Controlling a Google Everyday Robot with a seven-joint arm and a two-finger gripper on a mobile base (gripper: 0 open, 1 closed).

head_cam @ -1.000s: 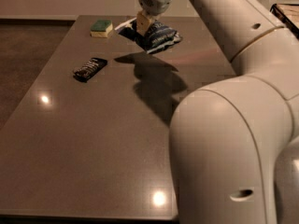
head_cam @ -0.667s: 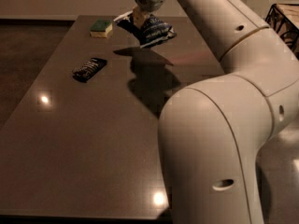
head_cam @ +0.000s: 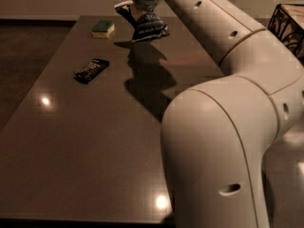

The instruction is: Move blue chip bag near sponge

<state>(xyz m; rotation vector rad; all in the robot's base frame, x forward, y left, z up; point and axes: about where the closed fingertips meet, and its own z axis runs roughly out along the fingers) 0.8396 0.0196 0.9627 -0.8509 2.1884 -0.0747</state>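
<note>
The blue chip bag (head_cam: 148, 26) is a crinkled dark-blue bag with white lettering and a pale top edge. It hangs tilted just above the far end of the table. My gripper (head_cam: 140, 7) is shut on its upper part, at the top of the camera view. The sponge (head_cam: 103, 28), green over yellow, lies on the table a short way to the left of the bag, apart from it. The bag's shadow falls on the table below it.
A flat black wrapped bar (head_cam: 91, 70) lies on the brown table (head_cam: 85, 151) at the left middle. My arm's large white links (head_cam: 223, 127) fill the right side. A dark wire basket (head_cam: 289, 23) stands at the far right.
My gripper has carried the chip bag to the left and farther back, closer to the sponge. The sponge and the black bar have not moved.
</note>
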